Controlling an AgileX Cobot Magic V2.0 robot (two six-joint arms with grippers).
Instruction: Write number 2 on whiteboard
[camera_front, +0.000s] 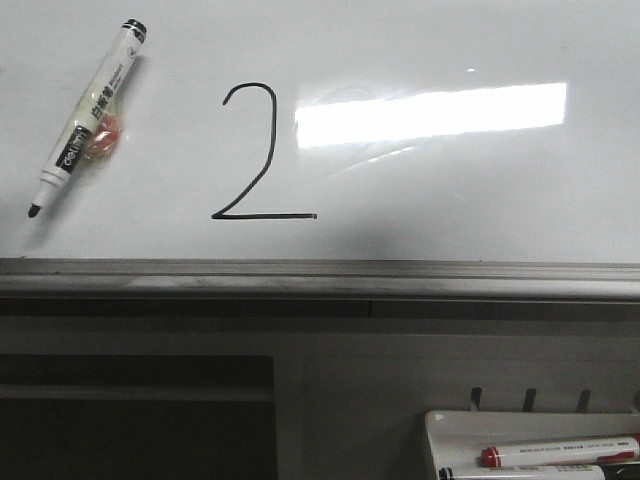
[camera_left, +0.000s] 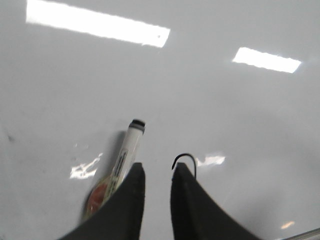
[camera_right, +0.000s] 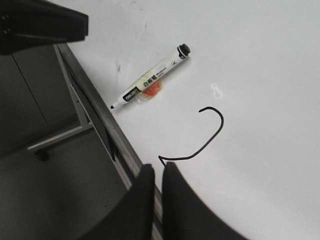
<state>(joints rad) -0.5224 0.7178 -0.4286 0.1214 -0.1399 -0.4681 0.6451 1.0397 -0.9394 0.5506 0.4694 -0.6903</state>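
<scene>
One number 2 (camera_front: 255, 155) is finished on the whiteboard (camera_front: 450, 220); smudging is risked if wet ink is brushed by the left pincer (camera_left: 156, 172) or right pincer (camera_right: 159, 172), both nearly closed and empty.

You are looking at a finished number 2 (camera_front: 256, 155), a thin black hand-drawn digit with a hooked curved top, a long diagonal stroke and a flat straight base. It sits on the whiteboard (camera_front: 470, 210), a glossy white surface, well above the board's grey bottom rail and just left of the bright rectangular light reflection on that board.
</scene>
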